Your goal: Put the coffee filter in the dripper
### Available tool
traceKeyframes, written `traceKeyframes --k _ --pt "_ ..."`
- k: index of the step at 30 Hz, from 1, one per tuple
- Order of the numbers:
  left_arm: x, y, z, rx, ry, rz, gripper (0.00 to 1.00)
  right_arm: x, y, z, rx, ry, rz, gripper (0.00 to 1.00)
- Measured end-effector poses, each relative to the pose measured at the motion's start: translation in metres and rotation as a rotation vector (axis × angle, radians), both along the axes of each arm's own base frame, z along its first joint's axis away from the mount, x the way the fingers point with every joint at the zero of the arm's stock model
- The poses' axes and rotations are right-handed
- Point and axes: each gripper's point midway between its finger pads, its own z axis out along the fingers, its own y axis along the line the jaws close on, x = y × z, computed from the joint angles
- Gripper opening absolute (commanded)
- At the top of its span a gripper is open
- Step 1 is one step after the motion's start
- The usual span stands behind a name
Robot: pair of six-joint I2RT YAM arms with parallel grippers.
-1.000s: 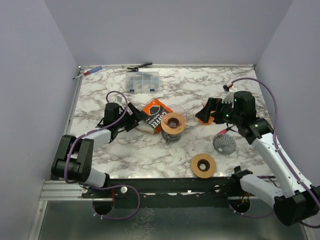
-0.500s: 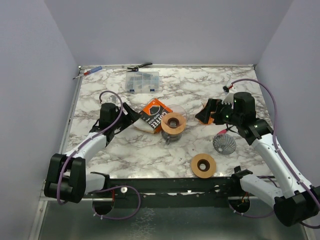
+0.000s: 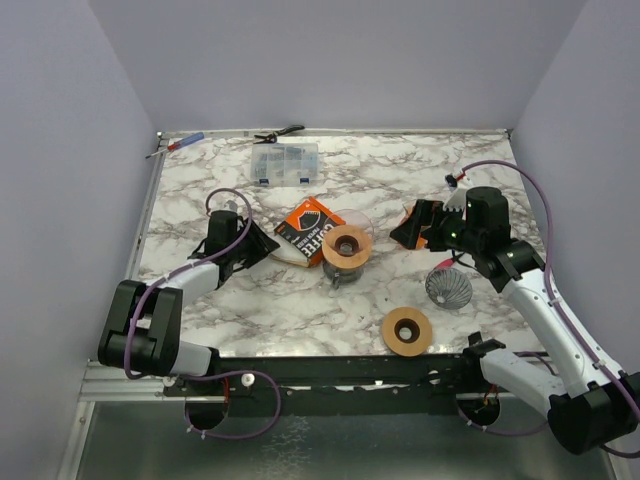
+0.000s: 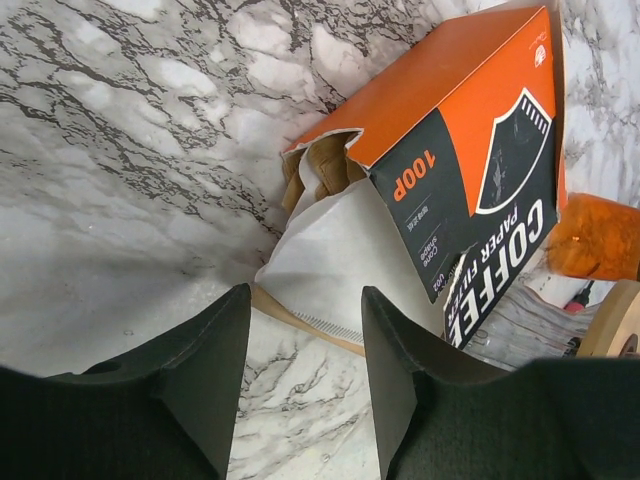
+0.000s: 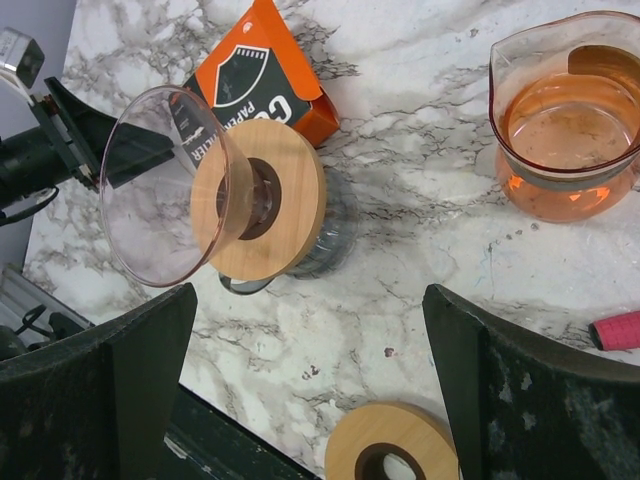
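left fingers: the left gripper (image 4: 302, 295) has its two black fingers apart and nothing clamped between them; the near edge of a white paper sheet (image 4: 340, 250) lies just at the mouth of the gap

white paper sheet: flat on the marble with a crimped seam along one side and a brown strip showing under that seam; it spills from the torn end of the coffee filter box (image 4: 470, 150); whether it is a filter or a wrapper I cannot tell

brown filters (image 4: 315, 170): bunched in the box's torn opening, just beyond the white sheet

coffee filter box: orange and black, lying flat near the middle of the tabletop (image 3: 400, 180), touching or just beside the dripper (image 3: 347, 243) on that one's left

right fingers: the right gripper (image 5: 310, 290) is spread wide and holds nothing; it hangs above the marble, right of the dripper

dripper: a clear cone with a wooden collar (image 5: 265, 195) at mid-tabletop, between the two grippers; no paper inside it

glass server (image 5: 565, 120): holds orange liquid, beside the right gripper toward the right edge

wire mesh cone (image 3: 448, 287): nearer the front edge, right of centre

wooden ring (image 3: 407, 331): close to the front edge

clear compartment case (image 3: 286, 163): toward the back edge, left of centre

pliers (image 3: 278, 133); screwdriver (image 3: 180, 143): along the back edge, the screwdriver at the back left corner
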Motion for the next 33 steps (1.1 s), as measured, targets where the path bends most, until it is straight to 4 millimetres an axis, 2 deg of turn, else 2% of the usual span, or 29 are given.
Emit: traceKeyframes --k 10,18,28,33 --pt "0.006 0.0 0.001 -0.002 -0.022 0.003 0.46 0.0 0.0 -0.002 0.001 0.003 0.0 0.99" --pt "0.003 0.0 -0.01 -0.007 -0.01 0.008 0.4 0.0 0.0 -0.004 0.001 0.004 0.0 0.99" --pt "0.006 -0.001 -0.004 -0.017 -0.035 0.013 0.31 0.0 0.0 -0.004 0.001 0.004 0.0 0.99" --pt "0.008 -0.002 0.003 -0.023 -0.057 0.013 0.32 0.0 0.0 -0.004 0.0 0.004 0.0 0.99"
